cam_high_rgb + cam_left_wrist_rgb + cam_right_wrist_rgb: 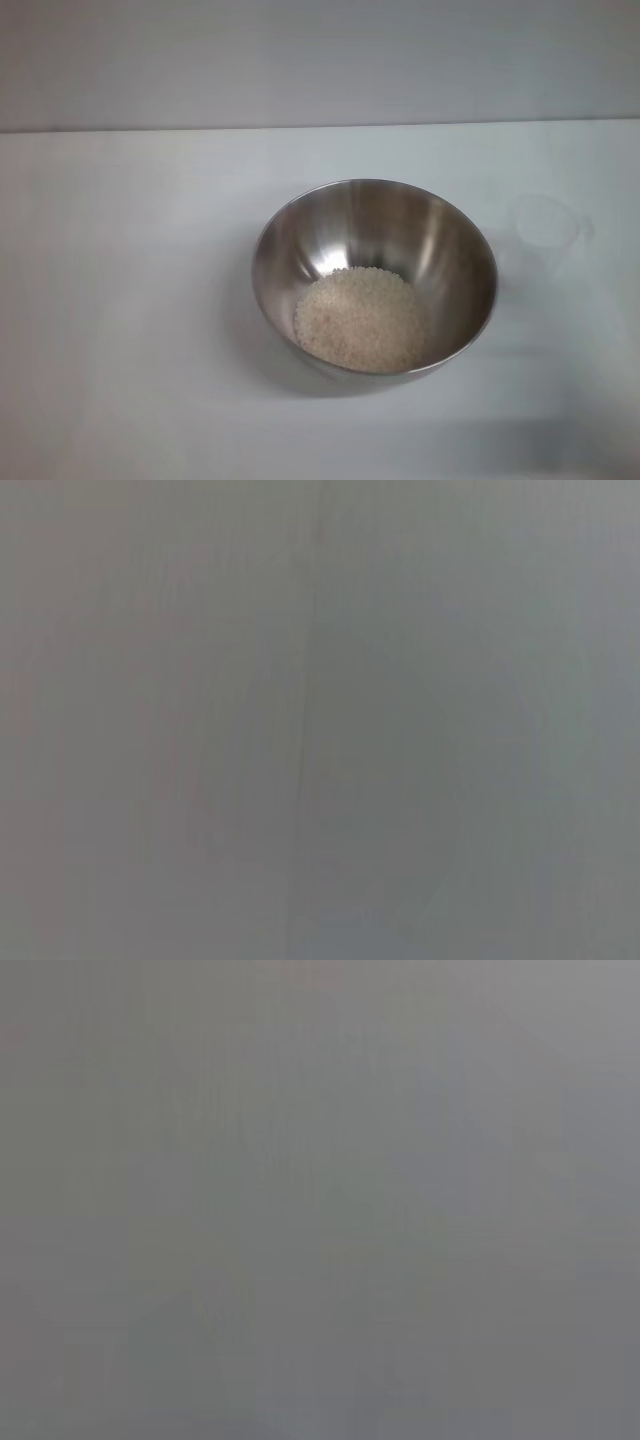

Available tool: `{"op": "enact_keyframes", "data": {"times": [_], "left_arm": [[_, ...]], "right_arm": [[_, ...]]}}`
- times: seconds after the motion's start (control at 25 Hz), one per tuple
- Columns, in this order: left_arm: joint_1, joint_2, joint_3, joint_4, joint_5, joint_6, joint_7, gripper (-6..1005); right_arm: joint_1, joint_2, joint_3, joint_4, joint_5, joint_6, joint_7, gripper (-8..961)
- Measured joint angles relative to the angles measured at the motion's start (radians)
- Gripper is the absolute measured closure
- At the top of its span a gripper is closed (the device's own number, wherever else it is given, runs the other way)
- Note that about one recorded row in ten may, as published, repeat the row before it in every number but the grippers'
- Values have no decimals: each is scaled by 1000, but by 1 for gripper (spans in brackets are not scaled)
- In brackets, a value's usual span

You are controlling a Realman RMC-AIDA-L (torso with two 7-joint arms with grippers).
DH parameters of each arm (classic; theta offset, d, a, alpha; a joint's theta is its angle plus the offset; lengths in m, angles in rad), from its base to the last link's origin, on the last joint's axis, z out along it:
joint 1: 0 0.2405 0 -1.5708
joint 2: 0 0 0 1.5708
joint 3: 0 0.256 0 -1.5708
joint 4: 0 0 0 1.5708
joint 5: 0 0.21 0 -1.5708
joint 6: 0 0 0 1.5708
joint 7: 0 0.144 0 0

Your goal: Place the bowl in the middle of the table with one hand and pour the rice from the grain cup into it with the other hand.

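The stainless-steel bowl (375, 275) stands on the white table (130, 300) near the middle, a little right of centre in the head view. A mound of off-white rice (360, 320) lies in its bottom. The transparent grain cup (548, 235) stands upright on the table just right of the bowl, apart from it, and looks empty. Neither gripper shows in the head view. Both wrist views show only a plain grey surface.
The table's far edge (320, 128) runs across the back, with a plain wall behind it.
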Motion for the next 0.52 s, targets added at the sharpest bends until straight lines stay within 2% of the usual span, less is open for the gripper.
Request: {"op": "enact_keyframes", "data": {"times": [0.52], "left_arm": [[-3, 0, 1, 13, -5, 2, -1, 159]], "right_arm": [[0, 0, 0, -2, 2, 8, 0, 292]]}}
